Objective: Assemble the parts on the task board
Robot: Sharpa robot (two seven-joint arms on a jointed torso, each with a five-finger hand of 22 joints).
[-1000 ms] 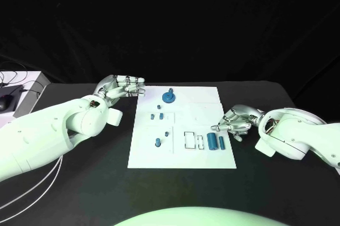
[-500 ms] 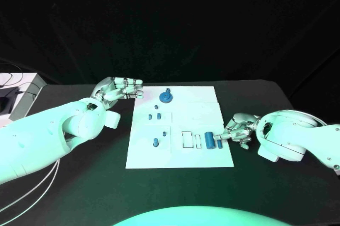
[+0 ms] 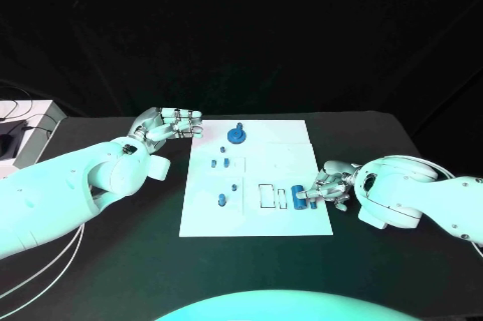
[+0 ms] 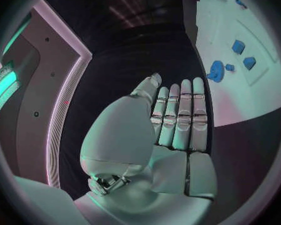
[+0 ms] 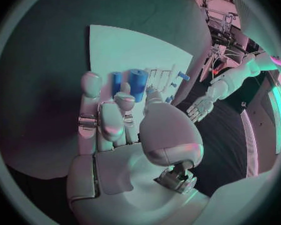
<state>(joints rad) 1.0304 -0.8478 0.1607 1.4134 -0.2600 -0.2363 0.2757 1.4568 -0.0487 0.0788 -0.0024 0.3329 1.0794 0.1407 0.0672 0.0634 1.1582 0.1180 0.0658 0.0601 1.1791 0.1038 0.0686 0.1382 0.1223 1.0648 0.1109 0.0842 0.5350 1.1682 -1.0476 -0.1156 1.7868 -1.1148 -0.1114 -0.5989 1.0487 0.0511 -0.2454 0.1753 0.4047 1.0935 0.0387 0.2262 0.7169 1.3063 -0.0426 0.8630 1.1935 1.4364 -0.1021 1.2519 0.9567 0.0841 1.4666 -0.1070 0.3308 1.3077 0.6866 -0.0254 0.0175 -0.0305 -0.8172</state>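
Board (image 3: 257,220) lies white at mid-bench (image 3: 121,265), near edge bare. Right hand (image 3: 330,183) sits at the board's right edge, fingertips at two blue cylinders (image 3: 303,198); contact looks likely, but whether it grips one I cannot tell. Small blue parts (image 3: 225,197) stand further in. Blue knob (image 3: 237,135) stands near the far edge. Left hand (image 3: 169,125) hovers off the far-left corner, fingers straight and together, holding nothing.

Lab: black-draped table (image 3: 121,265), white equipment box (image 3: 35,129), cables.
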